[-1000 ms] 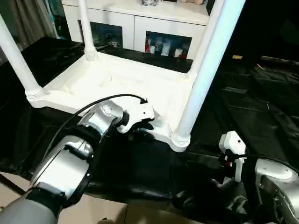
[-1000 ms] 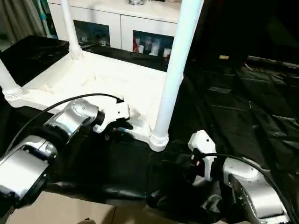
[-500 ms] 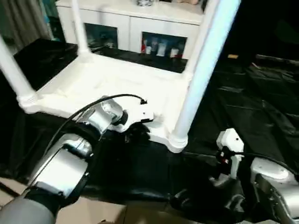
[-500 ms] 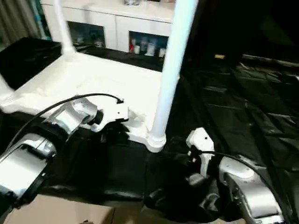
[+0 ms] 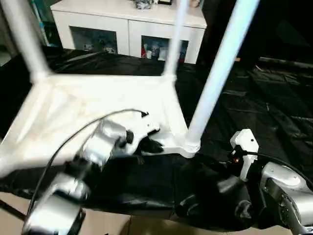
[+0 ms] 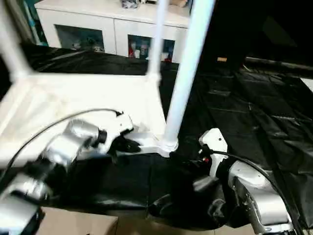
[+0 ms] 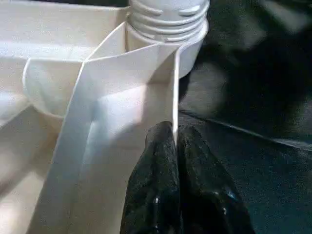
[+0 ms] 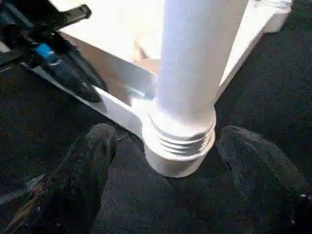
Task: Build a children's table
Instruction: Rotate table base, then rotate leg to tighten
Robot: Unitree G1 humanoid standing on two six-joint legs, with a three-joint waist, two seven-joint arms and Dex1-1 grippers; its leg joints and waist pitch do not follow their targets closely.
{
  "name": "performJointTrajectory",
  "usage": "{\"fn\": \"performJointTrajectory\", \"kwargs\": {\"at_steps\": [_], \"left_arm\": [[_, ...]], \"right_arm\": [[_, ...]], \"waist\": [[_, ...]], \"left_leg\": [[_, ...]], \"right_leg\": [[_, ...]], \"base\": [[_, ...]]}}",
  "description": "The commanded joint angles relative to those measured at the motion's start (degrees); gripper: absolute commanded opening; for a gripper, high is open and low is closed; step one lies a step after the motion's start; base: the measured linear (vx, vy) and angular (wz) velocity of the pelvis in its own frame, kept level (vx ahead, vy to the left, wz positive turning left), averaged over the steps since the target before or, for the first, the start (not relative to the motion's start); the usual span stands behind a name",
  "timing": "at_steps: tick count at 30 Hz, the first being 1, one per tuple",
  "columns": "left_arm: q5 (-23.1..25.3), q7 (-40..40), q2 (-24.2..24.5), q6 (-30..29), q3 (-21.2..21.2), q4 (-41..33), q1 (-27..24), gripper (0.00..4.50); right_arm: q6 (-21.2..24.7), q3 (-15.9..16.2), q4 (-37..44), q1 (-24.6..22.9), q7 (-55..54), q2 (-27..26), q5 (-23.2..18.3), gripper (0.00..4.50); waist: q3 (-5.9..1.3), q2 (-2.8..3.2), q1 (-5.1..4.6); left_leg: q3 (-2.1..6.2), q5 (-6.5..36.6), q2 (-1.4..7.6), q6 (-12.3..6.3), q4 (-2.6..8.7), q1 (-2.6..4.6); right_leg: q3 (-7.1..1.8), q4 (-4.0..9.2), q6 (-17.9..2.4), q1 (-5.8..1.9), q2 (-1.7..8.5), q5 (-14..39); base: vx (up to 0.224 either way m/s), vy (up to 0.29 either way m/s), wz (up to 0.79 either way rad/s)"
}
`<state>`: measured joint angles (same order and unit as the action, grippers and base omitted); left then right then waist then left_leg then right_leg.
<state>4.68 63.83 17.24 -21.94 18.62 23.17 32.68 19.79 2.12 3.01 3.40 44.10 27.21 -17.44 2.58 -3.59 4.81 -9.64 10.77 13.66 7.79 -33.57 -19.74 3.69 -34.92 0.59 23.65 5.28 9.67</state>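
Table (image 5: pixel 98 105) lies upside down on black sheeting, legs fitted, left gripper (image 7: pixel 174 141) pinched on its rim, right gripper (image 8: pixel 165 161) spread around the near leg (image 5: pixel 215 78); next, probably seating or righting.

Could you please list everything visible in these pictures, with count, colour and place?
table top: one, white, lying upside down on the black sheet, ribbed underside up.
legs: three seen, white, standing up from the corner sockets; the near right one has a ringed base.
black sheet: one, black, spread under and around the table.
cabinet: one, white with glass doors, behind the table, small items inside.
left gripper: one, black fingers closed on the thin rim of the table top beside the near right socket.
right gripper: one, black fingers apart, either side of the near right leg's base, not touching it.
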Motion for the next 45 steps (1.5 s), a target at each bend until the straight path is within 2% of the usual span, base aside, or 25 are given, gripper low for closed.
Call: {"fn": "performJointTrajectory", "kwargs": {"at_steps": [1,2,3,4,6,8,10,14,18,20,23,25,26,30,34,37,41,45], "left_arm": [[0.23,0.98,1.02,1.47,1.78,-3.21,-2.4,0.01],[0.31,0.96,1.07,1.57,1.86,-3.22,-2.44,0.01],[1.69,1.75,2.44,3.99,3.86,-3.4,-2.89,0.01],[1.82,1.83,2.57,3.9,4.05,-3.4,-2.88,0.01],[2.27,1.56,2.77,3.12,4.36,-3.42,-2.74,0.44],[2.95,0.16,2.76,2.73,4.4,-3.2,-2.45,0.55],[3.36,-0.06,2.98,3.07,4.72,-3.32,-2.5,0.74],[2.35,-0.47,2.49,2.11,4.4,-2.87,-2.28,0.74],[1.18,0.15,1.85,1.05,3.88,-0.91,-1.18,0.41],[1.13,1.35,2.09,0.18,4.33,-0.72,-0.99,0.35],[1.41,2.56,2.58,-1.18,5.19,-0.59,-0.84,0.03],[2.18,3.39,3.21,-1.76,6.52,-0.01,-0.79,0.01],[2.25,3.45,3.28,-1.6,6.74,0.06,-0.8,0.01],[1.6,3.92,3.12,-2.04,6.77,-0.53,-0.84,0.01],[0.97,3.81,2.72,-0.77,6.02,-0.99,-0.86,0.01],[0.64,3.72,2.74,-0.75,5.98,-1.15,-0.74,0.0],[0.32,3.78,2.94,-0.91,6.12,-1.55,-0.67,0.0],[0.38,3.9,3.13,-0.62,6.2,-1.36,-0.61,0.0]], "right_arm": [[-0.1,0.88,-1.46,0.92,-0.28,0.28,1.43,3.8],[-0.12,0.9,-1.5,0.94,-0.29,0.28,1.47,3.8],[-0.22,1.24,-1.6,1.21,-0.19,0.38,1.96,3.8],[-0.19,1.26,-1.56,1.22,-0.17,0.4,1.96,3.8],[-0.1,1.38,-1.42,1.26,-0.1,0.48,1.94,3.8],[-0.06,1.64,-1.29,1.38,0.01,0.68,2.18,3.8],[-0.08,1.68,-1.33,1.43,-0.02,0.58,2.15,3.8],[-0.68,1.74,-1.73,1.82,-0.07,0.06,2.12,3.8],[-2.19,2.07,-2.35,2.23,0.49,-0.3,2.57,3.8],[-3.54,2.36,-3.16,2.79,0.62,-0.43,3.2,3.8],[-4.92,2.77,-5.43,4.4,0.0,-0.88,4.41,3.8],[-6.89,4.21,-9.24,6.93,-0.61,-1.22,6.84,3.8],[-7.12,4.41,-9.98,7.46,-0.61,-1.37,7.09,3.8],[-7.85,5.13,-11.53,8.54,-0.14,-1.5,7.61,3.8],[-8.42,6.15,-13.7,9.81,2.69,-1.98,6.86,3.8],[-8.73,6.63,-14.52,10.09,3.64,-2.18,6.93,3.42],[-9.73,7.26,-16.47,10.36,4.6,-2.31,7.24,3.28],[-10.64,6.42,-19.13,11.08,4.61,-3.36,6.77,3.28]], "waist": [[-3.05,-0.27,-0.02],[-3.05,-0.21,0.08],[-3.05,-0.48,0.14],[-3.05,-0.4,0.19],[-3.01,-0.41,0.18],[-2.99,-0.42,0.13],[-2.95,-0.35,0.16],[-2.85,-0.41,0.13],[-2.95,-0.39,0.13],[-2.98,-0.33,0.09],[-3.08,-0.25,-0.08],[-3.13,-0.4,-0.05],[-3.04,-0.53,-0.17],[-2.98,-0.65,-0.03],[-3.09,-0.84,-0.19],[-3.08,-1.03,-0.14],[-3.18,-0.84,0.02],[-3.14,-0.75,-0.11]], "left_leg": [[-0.59,15.37,-0.47,-2.74,4.51,-0.83],[-0.64,15.2,-0.52,-2.83,4.43,-0.72],[-0.67,14.72,-0.73,-2.96,4.39,-0.99],[-0.73,14.63,-0.7,-2.93,4.45,-0.95],[-0.82,14.56,-0.66,-2.62,4.4,-0.87],[-0.77,14.39,-0.65,-2.51,4.44,-0.97],[-0.82,14.88,-0.71,-2.45,4.42,-0.87],[-0.78,16.2,-0.79,-2.3,4.44,-0.79],[-0.78,15.86,-0.87,-2.25,4.36,-0.8],[-0.75,15.48,-0.76,-2.19,4.41,-0.82],[-0.77,14.84,-0.82,-2.06,4.39,-0.96],[-0.9,14.54,-0.83,-2.14,4.25,-0.76],[-0.89,14.57,-0.86,-2.16,4.28,-0.89],[-0.82,15.06,-0.79,-2.18,4.37,-0.84],[-0.83,15.36,-0.77,-2.35,4.34,-0.86],[-0.85,15.32,-0.74,-2.46,4.32,-0.85],[-0.86,14.32,-0.7,-2.32,4.35,-0.86],[-0.91,15.42,-0.74,-2.25,4.35,-0.77]], "right_leg": [[-1.65,5.27,-6.34,-2.38,1.74,23.17],[-1.61,5.16,-6.65,-2.25,1.65,22.17],[-1.59,5.02,-6.56,-2.46,1.56,21.38],[-1.65,5.03,-6.45,-2.44,1.56,21.16],[-1.74,4.94,-6.63,-2.41,1.63,20.57],[-1.74,4.84,-6.72,-2.53,1.63,20.11],[-1.76,4.98,-6.52,-2.46,1.67,21.04],[-1.69,5.36,-5.54,-2.28,1.74,24.37],[-1.67,5.41,-5.25,-2.25,1.69,24.34],[-1.7,5.2,-5.86,-2.28,1.7,22.88],[-1.7,4.94,-6.83,-2.43,1.65,21.03],[-1.72,4.88,-7.41,-2.39,1.65,20.49],[-1.7,4.85,-7.51,-2.39,1.64,20.71],[-1.68,5.0,-6.74,-2.44,1.72,22.52],[-1.66,4.92,-7.08,-2.41,1.64,21.69],[-1.69,4.96,-7.02,-2.41,1.68,21.84],[-1.73,4.64,-7.9,-2.51,1.64,19.44],[-1.68,4.81,-8.12,-2.38,1.64,20.26]], "base": [[0.0,0.0,0.0],[0.0,0.0,0.0],[0.0,0.0,0.0],[0.0,0.0,0.0],[0.0,0.0,0.0],[0.0,0.0,0.0],[0.0,0.0,0.0],[0.0,0.0,0.0],[0.0,0.0,0.0],[0.0,0.0,0.0],[0.0,0.0,0.0],[0.0,0.0,0.0],[0.0,0.0,0.0],[0.0,0.0,0.0],[0.0,0.0,0.0],[0.0,0.0,0.0],[0.0,0.0,0.0],[0.0,0.0,0.0]]}}
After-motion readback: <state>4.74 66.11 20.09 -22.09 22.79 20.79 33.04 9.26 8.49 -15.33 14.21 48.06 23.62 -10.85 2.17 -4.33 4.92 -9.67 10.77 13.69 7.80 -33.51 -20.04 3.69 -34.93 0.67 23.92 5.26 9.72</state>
